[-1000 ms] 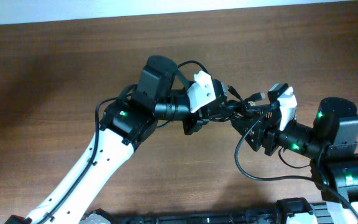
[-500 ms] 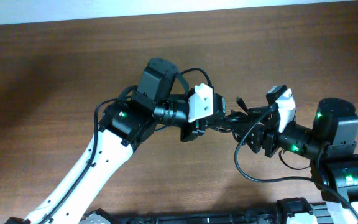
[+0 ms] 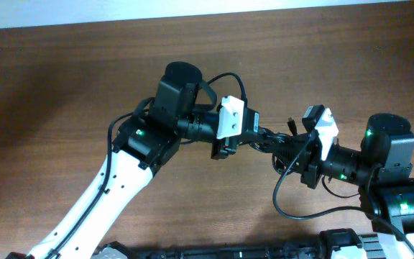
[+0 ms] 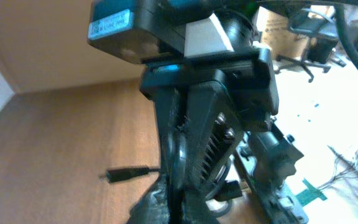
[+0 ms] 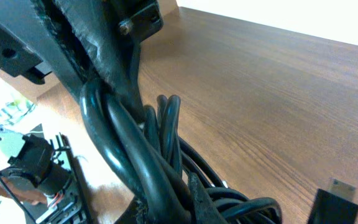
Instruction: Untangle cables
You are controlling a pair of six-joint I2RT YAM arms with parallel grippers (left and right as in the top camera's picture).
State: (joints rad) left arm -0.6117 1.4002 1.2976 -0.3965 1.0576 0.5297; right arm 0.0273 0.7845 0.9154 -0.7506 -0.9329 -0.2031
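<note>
Evidently mid-pull: the cables (image 3: 272, 138) bunch between both fingertips. The left gripper (image 3: 257, 134) is pinched narrow on the bundle, and the right gripper (image 3: 295, 146) is clamped tight on it. The next move likely calls for easing apart gently, without tightening the knot.

1. Overhead cam sat high above the table (image 3: 49, 86) and looked down at a slant. It was far enough back to catch the left arm (image 3: 121, 180), the right arm (image 3: 390, 151) and most of the wood (the table's far edge ran along the top of the frame).
2. Left wrist cam rode right behind the left fingers (image 4: 229, 124), so close they filled the middle. It was tilted, facing across the tabletop toward the room beyond.
3. Right wrist cam was nearer still, looking past the right fingers (image 5: 98, 37) at the cables (image 5: 142, 168), with wood behind.
4. Overlap: all three showed the same tabletop. Overhead and right wrist also shared the cables, mid-scene between the two wrists.
</note>
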